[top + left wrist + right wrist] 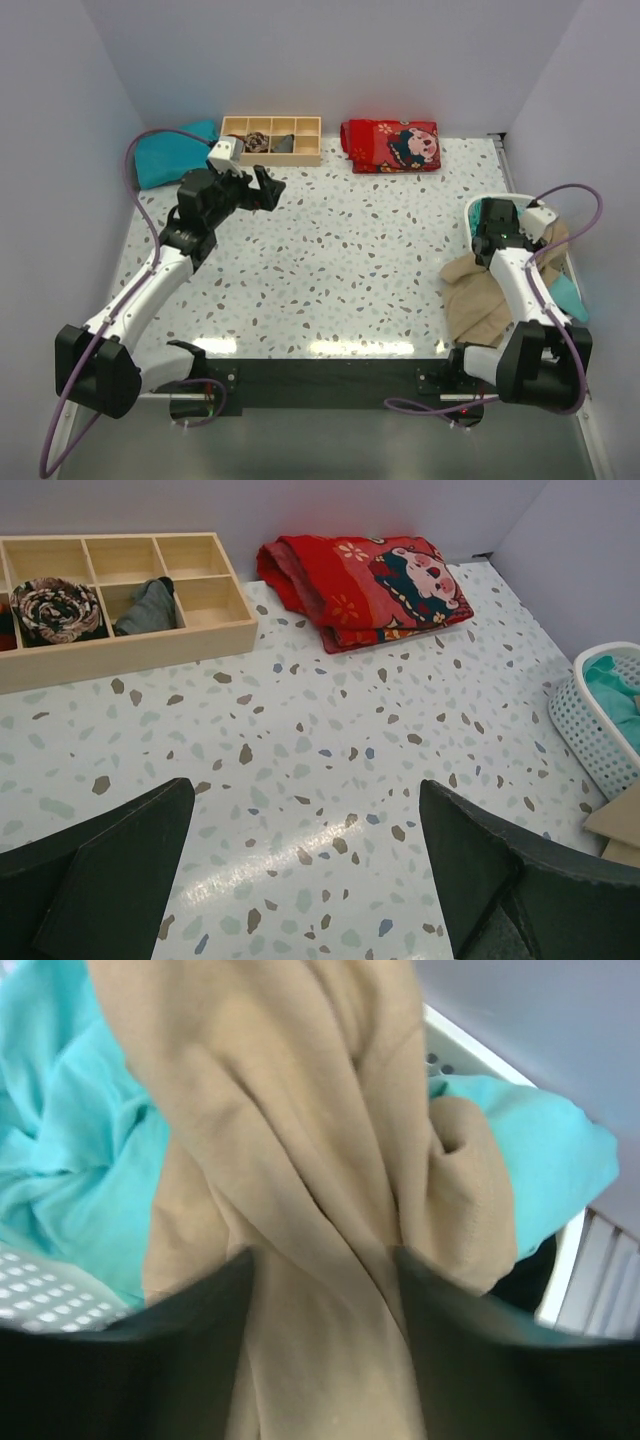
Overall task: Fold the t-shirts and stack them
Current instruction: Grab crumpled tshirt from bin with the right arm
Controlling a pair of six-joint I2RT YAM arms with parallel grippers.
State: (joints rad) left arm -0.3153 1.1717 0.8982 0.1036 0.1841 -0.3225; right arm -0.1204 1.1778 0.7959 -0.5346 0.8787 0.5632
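Tan t-shirt [300,1160] cloth bunches between the fingers of the right gripper [322,1255], which pinch it above the white basket [480,1052]. Teal t-shirts [70,1150] lie on both sides of that claw. The left gripper [305,800] hangs wide open and empty, with a wooden tray [130,640] ahead to its left.
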